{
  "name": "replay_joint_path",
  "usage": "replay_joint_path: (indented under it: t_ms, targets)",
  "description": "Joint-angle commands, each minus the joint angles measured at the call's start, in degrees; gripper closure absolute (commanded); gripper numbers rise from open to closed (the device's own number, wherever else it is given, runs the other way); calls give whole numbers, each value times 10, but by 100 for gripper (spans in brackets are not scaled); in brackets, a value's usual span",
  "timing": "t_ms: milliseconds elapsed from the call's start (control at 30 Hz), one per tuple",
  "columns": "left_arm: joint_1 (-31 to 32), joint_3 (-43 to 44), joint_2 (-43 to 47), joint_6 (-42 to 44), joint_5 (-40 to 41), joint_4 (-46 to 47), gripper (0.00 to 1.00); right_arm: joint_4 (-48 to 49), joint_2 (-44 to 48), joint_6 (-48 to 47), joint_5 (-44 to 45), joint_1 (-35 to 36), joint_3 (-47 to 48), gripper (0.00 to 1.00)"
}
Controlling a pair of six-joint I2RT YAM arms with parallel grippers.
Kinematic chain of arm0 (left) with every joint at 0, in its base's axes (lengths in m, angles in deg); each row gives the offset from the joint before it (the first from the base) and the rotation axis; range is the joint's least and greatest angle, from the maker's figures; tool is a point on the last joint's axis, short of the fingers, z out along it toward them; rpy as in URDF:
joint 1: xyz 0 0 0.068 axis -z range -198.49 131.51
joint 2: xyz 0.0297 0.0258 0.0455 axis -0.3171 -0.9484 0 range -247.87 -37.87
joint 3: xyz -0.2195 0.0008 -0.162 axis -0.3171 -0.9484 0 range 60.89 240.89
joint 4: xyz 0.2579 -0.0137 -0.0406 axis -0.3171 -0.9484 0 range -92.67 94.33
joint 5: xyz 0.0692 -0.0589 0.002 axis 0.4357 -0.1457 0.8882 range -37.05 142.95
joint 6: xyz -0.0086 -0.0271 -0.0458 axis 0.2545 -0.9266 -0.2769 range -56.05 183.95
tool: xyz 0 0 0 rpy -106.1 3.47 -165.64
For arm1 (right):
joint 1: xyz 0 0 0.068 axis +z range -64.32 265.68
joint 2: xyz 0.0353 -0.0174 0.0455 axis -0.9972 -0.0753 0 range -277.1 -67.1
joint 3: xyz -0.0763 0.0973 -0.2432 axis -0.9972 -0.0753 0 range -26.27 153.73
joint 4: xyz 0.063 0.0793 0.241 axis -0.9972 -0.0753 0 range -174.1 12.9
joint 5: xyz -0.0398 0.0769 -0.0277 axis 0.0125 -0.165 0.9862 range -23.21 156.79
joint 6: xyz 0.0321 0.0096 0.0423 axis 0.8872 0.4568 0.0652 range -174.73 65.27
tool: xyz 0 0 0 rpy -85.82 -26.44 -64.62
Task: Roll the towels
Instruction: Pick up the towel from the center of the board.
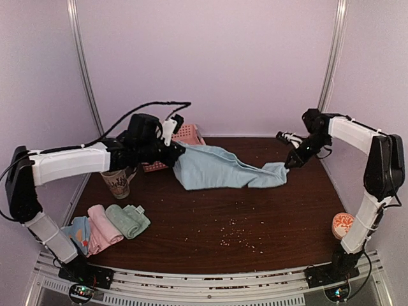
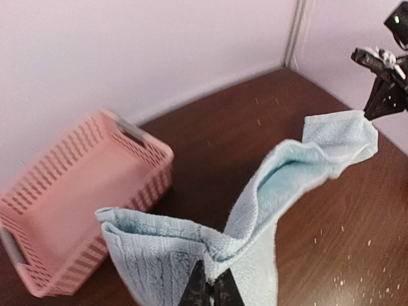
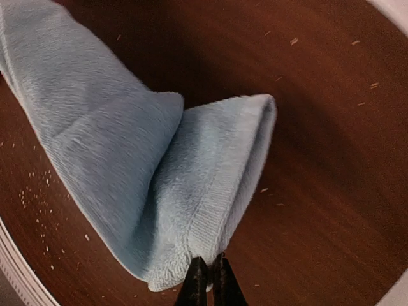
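Note:
A light blue towel [image 1: 220, 169] stretches across the back of the table between my two arms. My left gripper [image 1: 180, 152] is shut on its left corner, beside the pink basket; the wrist view shows the cloth [image 2: 255, 210] bunched at the pinched fingertips [image 2: 199, 290]. My right gripper [image 1: 292, 162] is shut on the towel's right end, where the hemmed edge [image 3: 210, 210] folds over at the tips [image 3: 196, 280]. Three rolled towels lie at the front left: sage green [image 1: 127, 220], pink [image 1: 103, 227] and blue with orange dots [image 1: 78, 233].
A pink perforated basket [image 1: 185, 137] stands at the back left, seen close in the left wrist view as the basket [image 2: 76, 197]. A patterned mug [image 1: 118, 183] stands under the left arm. An orange-patterned cup [image 1: 343, 224] sits at the right edge. Crumbs dot the wood.

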State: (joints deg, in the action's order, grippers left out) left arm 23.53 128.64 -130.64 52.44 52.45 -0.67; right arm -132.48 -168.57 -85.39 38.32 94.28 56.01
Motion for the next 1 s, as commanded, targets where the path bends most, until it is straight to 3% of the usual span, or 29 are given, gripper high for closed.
replay_joint_path:
  t_ms: [0,167,367,400,500,567,767,967]
  targets:
    - [-13,16,87,41,17,28,100,-46,46,8,-38,-64,104,100]
    - [-12,-72,147,44,-83,21,100,-35,95,19,-78,-99,36,100]
    - [32,-177,186,28,-147,-61,100,-125,123,-50,-58,-100,-90,100]
    - [36,-184,193,28,-154,-76,95,-137,123,-59,-49,-100,-100,100]
    - [37,-182,212,41,-159,-113,76,-149,128,-69,-25,-100,-100,75]
    - [36,-172,220,49,-137,-128,70,-146,137,-80,-9,-100,-87,68]
    - [34,-149,194,58,-101,-123,61,-202,154,-277,35,-92,-85,65]
    - [33,-171,148,16,-120,-57,57,-137,227,-397,149,-24,-263,65]
